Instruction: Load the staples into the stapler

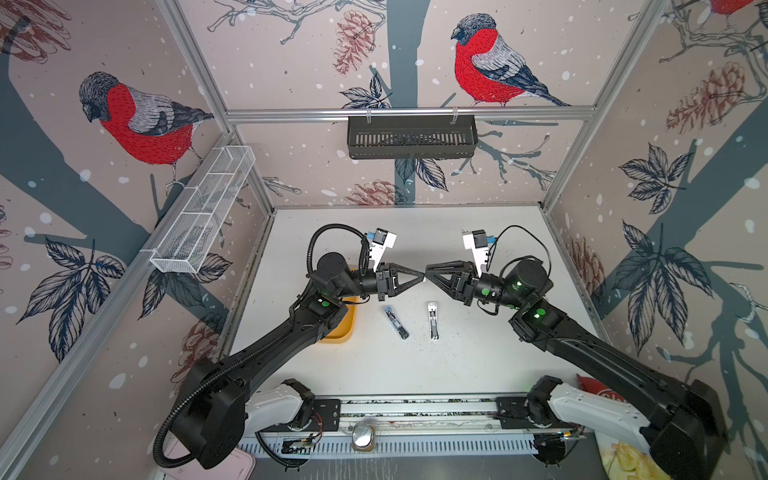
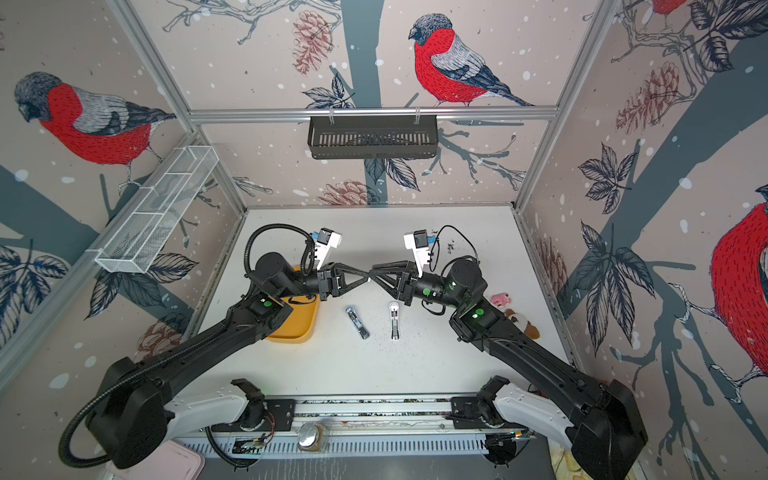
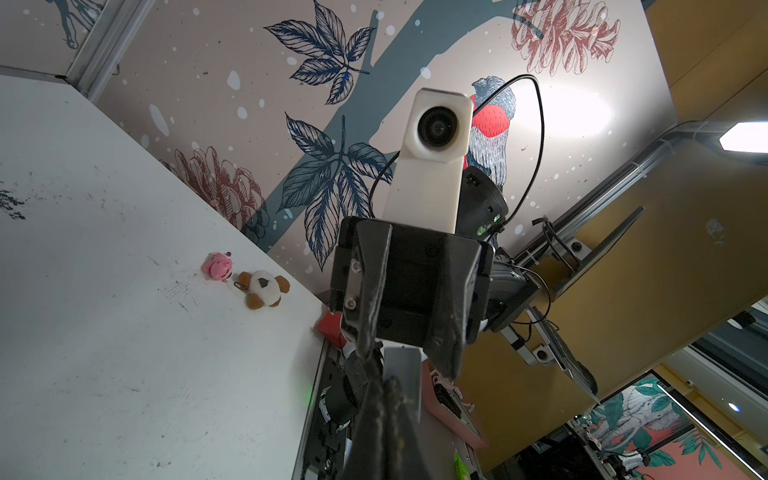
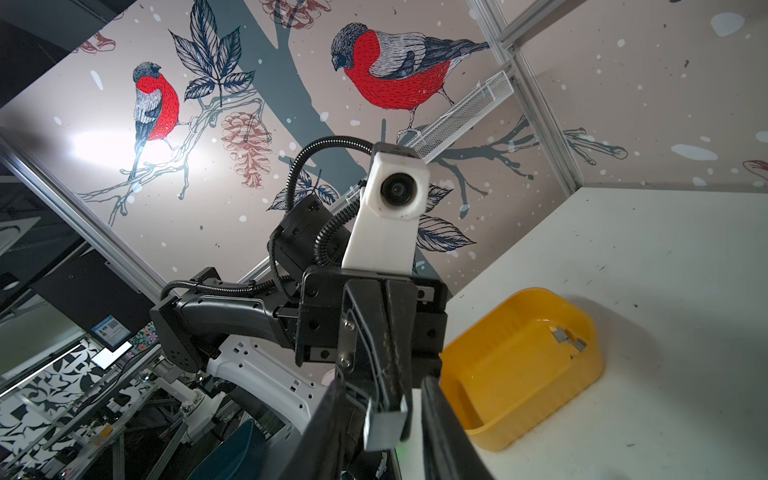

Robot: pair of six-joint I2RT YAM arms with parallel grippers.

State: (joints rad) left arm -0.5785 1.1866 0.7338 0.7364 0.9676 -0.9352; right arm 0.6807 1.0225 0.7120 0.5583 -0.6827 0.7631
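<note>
My two grippers meet tip to tip above the middle of the table. The left gripper (image 1: 422,277) (image 2: 368,277) (image 3: 384,384) is shut on a short silver-grey strip of staples (image 3: 402,363) (image 4: 384,430), which sticks out past its tips. The right gripper (image 1: 429,277) (image 2: 372,277) (image 4: 382,386) is open, one finger on each side of that strip with gaps showing. More staples (image 4: 567,338) lie in the yellow tray (image 4: 519,407). In both top views two small staplers lie on the table below the grippers: a bluish one (image 1: 397,323) (image 2: 357,322) and a white one (image 1: 433,320) (image 2: 394,320).
The yellow tray (image 1: 345,328) (image 2: 301,330) sits partly under my left arm. A pink toy (image 3: 218,266) (image 2: 500,299) and a brown-white plush toy (image 3: 264,289) (image 2: 523,321) lie by the right wall. A black basket (image 1: 411,137) hangs at the back, a white mesh basket (image 1: 203,208) on the left wall.
</note>
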